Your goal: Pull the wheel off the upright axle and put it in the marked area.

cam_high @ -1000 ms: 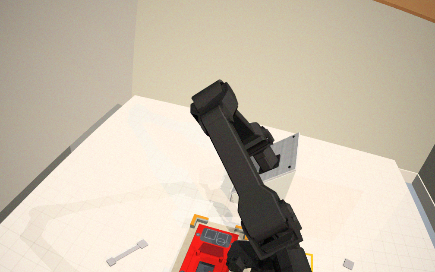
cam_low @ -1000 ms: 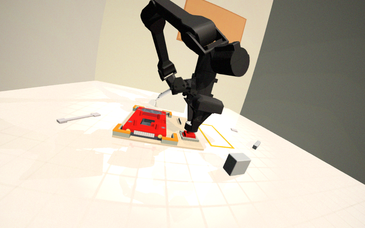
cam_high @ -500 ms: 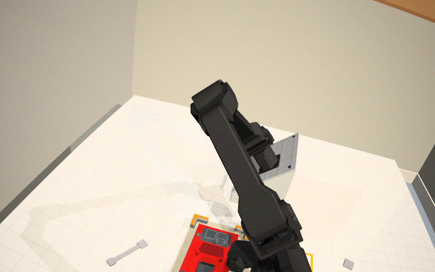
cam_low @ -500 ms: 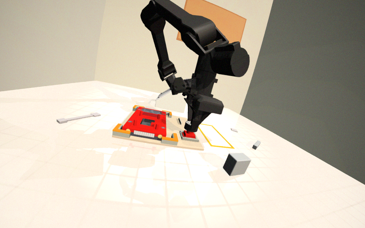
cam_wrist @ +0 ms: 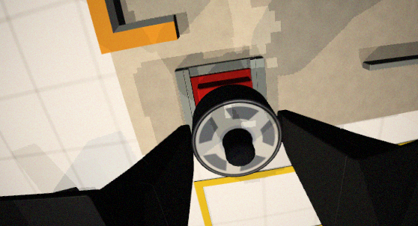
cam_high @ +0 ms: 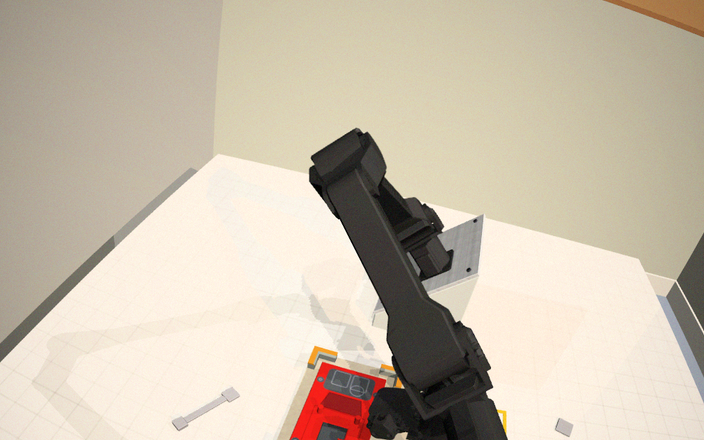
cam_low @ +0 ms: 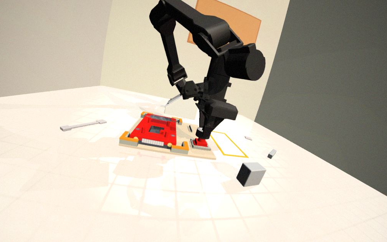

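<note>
— What do we see, left to right?

— A grey bar (cam_low: 83, 124), then the red car body (cam_low: 156, 130) on its tan board (cam_low: 202, 153), toward the table's far edge. Our gripper (cam_wrist: 237, 141) is clamped partway closed on the wheel (cam_wrist: 237, 138), which sits on the board's right corner.

— And rightward?

— The yellow-outlined area (cam_low: 229, 144), then a grey cube (cam_low: 250, 173).
</note>
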Controlling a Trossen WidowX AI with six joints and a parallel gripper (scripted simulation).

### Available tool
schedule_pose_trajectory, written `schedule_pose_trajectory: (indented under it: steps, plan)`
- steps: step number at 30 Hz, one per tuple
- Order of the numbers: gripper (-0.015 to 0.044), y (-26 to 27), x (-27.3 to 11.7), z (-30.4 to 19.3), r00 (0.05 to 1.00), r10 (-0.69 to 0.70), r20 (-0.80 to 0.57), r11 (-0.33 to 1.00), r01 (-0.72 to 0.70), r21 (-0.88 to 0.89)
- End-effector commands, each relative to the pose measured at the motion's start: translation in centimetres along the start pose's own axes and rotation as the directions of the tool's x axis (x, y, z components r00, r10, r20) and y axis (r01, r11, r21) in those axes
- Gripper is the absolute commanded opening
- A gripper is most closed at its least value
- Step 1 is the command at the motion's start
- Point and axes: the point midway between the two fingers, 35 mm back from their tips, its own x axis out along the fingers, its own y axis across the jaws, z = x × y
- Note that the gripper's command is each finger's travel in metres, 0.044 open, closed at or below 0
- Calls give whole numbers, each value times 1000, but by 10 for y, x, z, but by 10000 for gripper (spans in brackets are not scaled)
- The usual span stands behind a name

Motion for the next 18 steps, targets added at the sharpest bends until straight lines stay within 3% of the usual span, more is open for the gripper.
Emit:
schedule_pose_trajectory:
  steps: [1,18]
  plan:
    - [0,0,-3,0,1000,3,-2,1000,-3,5]
    - [0,0,-9,0,1000,5,-2,1000,-5,4]
